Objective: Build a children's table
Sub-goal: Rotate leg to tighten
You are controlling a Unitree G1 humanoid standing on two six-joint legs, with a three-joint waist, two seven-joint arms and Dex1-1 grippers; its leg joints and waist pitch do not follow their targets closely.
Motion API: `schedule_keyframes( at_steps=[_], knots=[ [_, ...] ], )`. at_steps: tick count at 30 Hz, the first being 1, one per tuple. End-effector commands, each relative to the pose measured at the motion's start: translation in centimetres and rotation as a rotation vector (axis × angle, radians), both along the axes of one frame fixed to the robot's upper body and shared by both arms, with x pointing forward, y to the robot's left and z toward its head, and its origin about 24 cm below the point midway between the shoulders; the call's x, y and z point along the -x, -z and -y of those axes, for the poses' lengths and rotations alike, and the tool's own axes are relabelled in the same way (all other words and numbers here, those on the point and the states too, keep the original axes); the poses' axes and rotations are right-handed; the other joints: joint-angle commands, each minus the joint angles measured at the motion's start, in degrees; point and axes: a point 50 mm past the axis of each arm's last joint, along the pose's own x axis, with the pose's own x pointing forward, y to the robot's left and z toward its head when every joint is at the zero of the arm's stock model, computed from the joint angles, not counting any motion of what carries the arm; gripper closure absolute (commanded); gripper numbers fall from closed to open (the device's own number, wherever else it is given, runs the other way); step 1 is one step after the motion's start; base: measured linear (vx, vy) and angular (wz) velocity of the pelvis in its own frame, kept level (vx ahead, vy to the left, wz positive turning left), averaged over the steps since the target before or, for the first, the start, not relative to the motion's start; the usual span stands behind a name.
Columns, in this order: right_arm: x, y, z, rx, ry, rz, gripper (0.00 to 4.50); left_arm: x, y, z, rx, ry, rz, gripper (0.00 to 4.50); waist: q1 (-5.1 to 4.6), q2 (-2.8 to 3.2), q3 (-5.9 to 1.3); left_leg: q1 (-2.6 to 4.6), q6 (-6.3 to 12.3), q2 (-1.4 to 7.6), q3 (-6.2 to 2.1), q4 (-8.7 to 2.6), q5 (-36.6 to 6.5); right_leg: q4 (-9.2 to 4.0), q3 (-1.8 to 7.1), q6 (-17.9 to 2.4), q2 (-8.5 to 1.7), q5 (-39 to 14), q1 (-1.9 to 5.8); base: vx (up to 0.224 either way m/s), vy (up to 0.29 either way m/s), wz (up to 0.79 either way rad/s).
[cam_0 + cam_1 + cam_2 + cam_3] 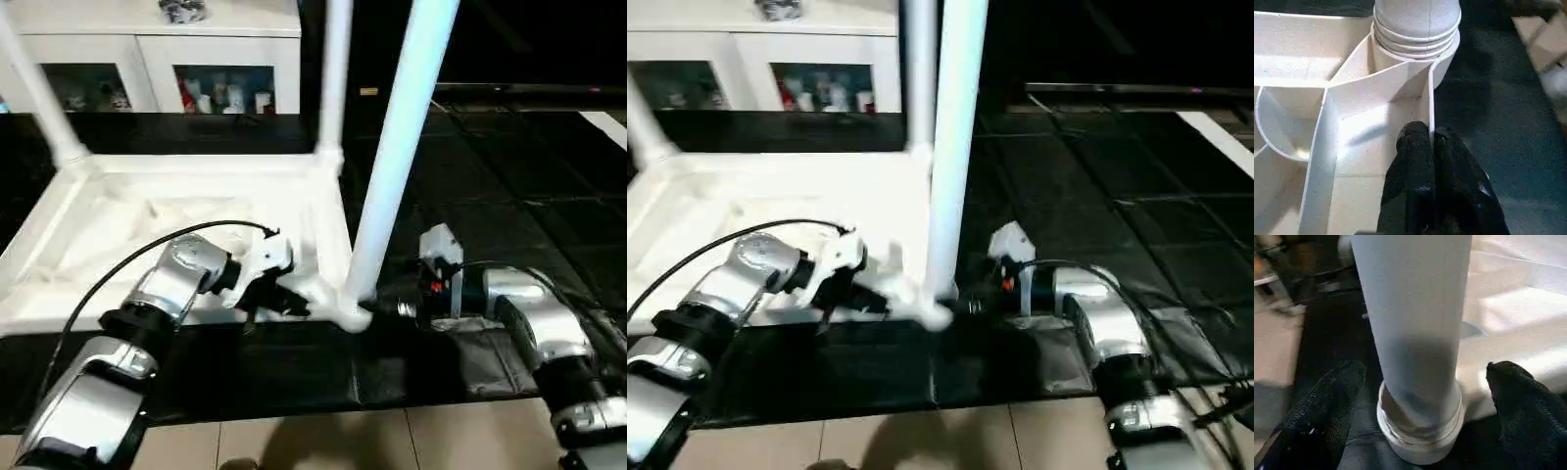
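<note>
The white table top (118, 225) lies upside down on the black mat, ribbed underside up. Legs stand in its far-left (34, 88), far-right (336, 69) and near-right (397, 147) corner sockets. My left gripper (294, 299) is shut on the top's thin side wall (1431, 98) just short of the near-right socket (1415, 44). My right gripper (1425, 377) is open at the base of the near-right leg (1415, 308), one finger (1332, 401) on each side, with small gaps to the leg.
A white cabinet with glass doors (147, 49) stands behind the table top. The black mat (294, 372) stretches right and back; tan floor tiles (392, 441) lie nearest me. A cardboard box (1542, 34) shows off the mat.
</note>
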Motion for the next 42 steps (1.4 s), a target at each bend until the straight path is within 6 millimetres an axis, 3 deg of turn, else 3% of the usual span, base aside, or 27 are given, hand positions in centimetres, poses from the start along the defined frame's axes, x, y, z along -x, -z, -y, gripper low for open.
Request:
schedule_keyframes(
  at_steps=[1,3,10,28,33,35,36,38,40,42],
  knots=[
    [0.1,-0.1,-0.1,0.016,-0.066,-0.009,0.25,0.9,0.0,1.2,-0.019,0.152,-0.029,4.5,-0.2,-0.2,-3.92,0.43,4.13,3.65,-0.92,-3.82,-7.5,-4.1,4.56,-9.0,-5.3,-15.7,3.25,0.0,0.0,0.0],
    [0.0,0.0,-0.4,0.016,-0.085,-0.017,0.39,1.2,0.0,1.2,-0.029,0.184,-0.034,4.5,0.0,-0.27,-3.98,0.66,3.76,3.68,-0.87,-3.81,-7.7,-4.14,4.59,-9.0,-5.25,-15.9,3.09,0.0,0.0,0.0],
    [0.0,0.0,-1.1,0.006,-0.164,-0.034,0.98,1.5,-0.1,1.3,-0.047,0.242,-0.039,4.5,0.08,-0.27,-4.1,0.39,3.55,3.6,-0.91,-3.76,-7.1,-3.85,4.58,-9.1,-5.23,-15.0,3.33,0.0,0.0,0.0],
    [0.5,0.2,-1.1,-0.011,-0.238,-0.078,2.37,1.5,0.0,1.4,-0.044,0.216,-0.031,4.5,0.39,-0.3,-4.12,0.42,3.5,3.6,-0.96,-3.72,-6.9,-3.92,4.5,-8.5,-5.16,-16.0,3.29,0.0,0.0,0.0],
    [0.8,0.5,-1.2,-0.043,-0.214,-0.088,2.47,0.7,0.2,1.5,-0.029,0.104,-0.017,4.5,0.42,-0.35,-4.09,0.46,3.39,3.6,-0.98,-3.72,-7.2,-4.01,4.48,-8.3,-5.17,-16.6,3.29,0.0,0.0,0.0],
    [0.9,0.8,-1.3,-0.076,-0.134,-0.085,2.48,-0.1,0.0,1.9,0.016,-0.004,0.004,4.5,0.56,0.0,-3.89,1.01,2.65,3.68,-0.92,-3.79,-9.2,-4.42,4.57,-8.3,-5.13,-18.5,2.91,0.0,0.0,0.0],
    [0.9,0.8,-1.3,-0.081,-0.119,-0.084,2.49,-0.3,-0.1,2.0,0.023,-0.025,0.008,4.5,0.58,-0.11,-3.87,1.11,2.55,3.63,-0.88,-3.84,-9.6,-4.65,4.56,-8.1,-5.08,-19.1,2.93,0.0,0.0,0.0],
    [0.9,0.9,-1.3,-0.087,-0.092,-0.088,2.51,-0.5,-0.1,2.1,0.032,-0.054,0.004,4.5,0.31,-0.25,-3.78,0.71,2.14,3.48,-1.0,-3.98,-10.4,-4.7,4.44,-7.5,-5.15,-20.8,3.37,0.0,0.0,0.0],
    [0.9,1.8,-1.6,-0.096,0.048,-0.106,2.52,-1.5,-0.3,2.7,0.053,-0.192,0.037,4.5,0.02,0.05,-3.48,1.17,1.53,3.45,-1.05,-4.08,-12.1,-5.52,4.38,-6.2,-5.14,-23.9,2.99,0.0,0.0,0.0],
    [0.7,2.7,-1.9,-0.089,0.181,-0.117,2.52,-2.1,-0.2,3.1,0.065,-0.294,0.053,4.5,-0.39,-0.21,-3.7,0.97,0.81,3.28,-1.39,-4.2,-12.2,-5.48,4.17,-5.6,-5.44,-25.0,3.49,0.0,0.0,0.0]
  ],
)
